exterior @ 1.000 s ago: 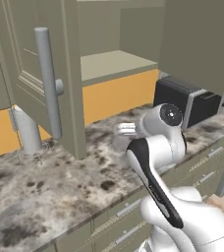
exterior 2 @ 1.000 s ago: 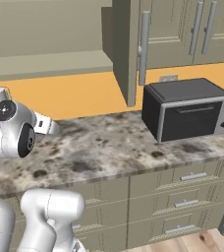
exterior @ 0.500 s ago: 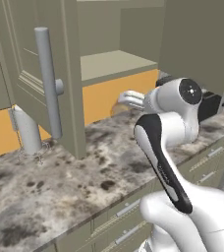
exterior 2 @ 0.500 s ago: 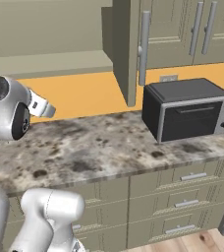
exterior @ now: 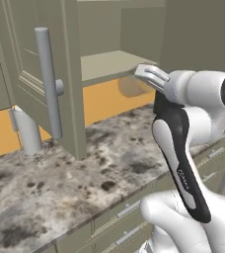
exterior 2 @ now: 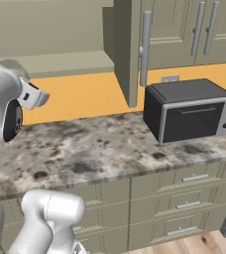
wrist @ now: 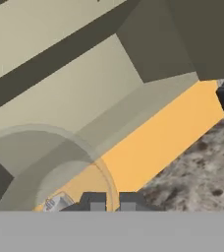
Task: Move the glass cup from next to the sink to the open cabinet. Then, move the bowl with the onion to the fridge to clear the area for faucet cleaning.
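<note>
the glass cup point(wrist: 50, 170) is seen gripped at its rim by the clenched gripper point(wrist: 106, 201) in the hand view, its clear wall curving up to the left of the two dark fingertips point(wrist: 93, 202), which are pinched close together on the glass. in the left base view the cup point(exterior: 148, 75) is held up at the front edge of the open cabinet's shelf point(exterior: 104, 64), above the speckled stone counter point(exterior: 85, 168) and the orange back wall point(exterior: 104, 99). the cabinet's open door point(exterior: 40, 74), with its long grey bar handle point(exterior: 48, 81), is seen swung out to the left, and a paper towel roll is seen beyond it, at the far left of the counter. in the right base view a black toaster oven point(exterior 2: 189, 109) is seen standing on the counter to the right, well apart from the arm, under closed cabinet doors point(exterior 2: 194, 30). rows of drawers point(exterior 2: 184, 198) are seen below the counter edge
</note>
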Available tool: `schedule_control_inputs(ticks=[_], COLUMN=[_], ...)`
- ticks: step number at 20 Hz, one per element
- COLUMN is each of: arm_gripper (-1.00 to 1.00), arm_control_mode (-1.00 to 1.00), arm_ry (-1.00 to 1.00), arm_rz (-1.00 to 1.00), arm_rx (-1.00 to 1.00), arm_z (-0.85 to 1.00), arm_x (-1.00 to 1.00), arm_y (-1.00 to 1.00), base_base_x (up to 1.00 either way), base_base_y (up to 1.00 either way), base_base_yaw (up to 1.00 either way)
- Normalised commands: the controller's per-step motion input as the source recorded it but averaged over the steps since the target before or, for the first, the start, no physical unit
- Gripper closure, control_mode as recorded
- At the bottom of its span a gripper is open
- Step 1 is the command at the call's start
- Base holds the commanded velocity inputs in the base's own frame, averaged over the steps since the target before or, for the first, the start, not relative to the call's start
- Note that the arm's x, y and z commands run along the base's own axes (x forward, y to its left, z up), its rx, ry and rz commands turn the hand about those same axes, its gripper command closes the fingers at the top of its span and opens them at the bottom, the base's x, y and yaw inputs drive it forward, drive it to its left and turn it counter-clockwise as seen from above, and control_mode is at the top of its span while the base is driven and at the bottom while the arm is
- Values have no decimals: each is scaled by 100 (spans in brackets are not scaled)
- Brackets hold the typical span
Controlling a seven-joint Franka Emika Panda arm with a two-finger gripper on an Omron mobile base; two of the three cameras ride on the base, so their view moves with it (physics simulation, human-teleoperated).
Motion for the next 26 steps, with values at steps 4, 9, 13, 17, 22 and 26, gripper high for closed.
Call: schedule_control_inputs(ticks=[4, 9, 13, 17, 22, 26], arm_gripper=[100, 100, 100, 100, 100, 100], arm_control_mode=[-100, -100, -100, -100, -100, -100], arm_ry=[-6, 1, 27, 10, 0, 0], arm_rz=[-7, -1, 0, 0, 0, -2], arm_rx=[10, 1, 1, 0, 0, 0], arm_z=[92, 12, -8, -3, -1, -1], arm_x=[6, 11, 56, 14, 62, 78], arm_y=[-1, 0, 0, 1, 20, 30], base_base_x=[0, 0, 0, 0, 0, 0], base_base_y=[0, 0, 0, 0, 0, 0], base_base_yaw=[0, 0, 0, 0, 0, 0])
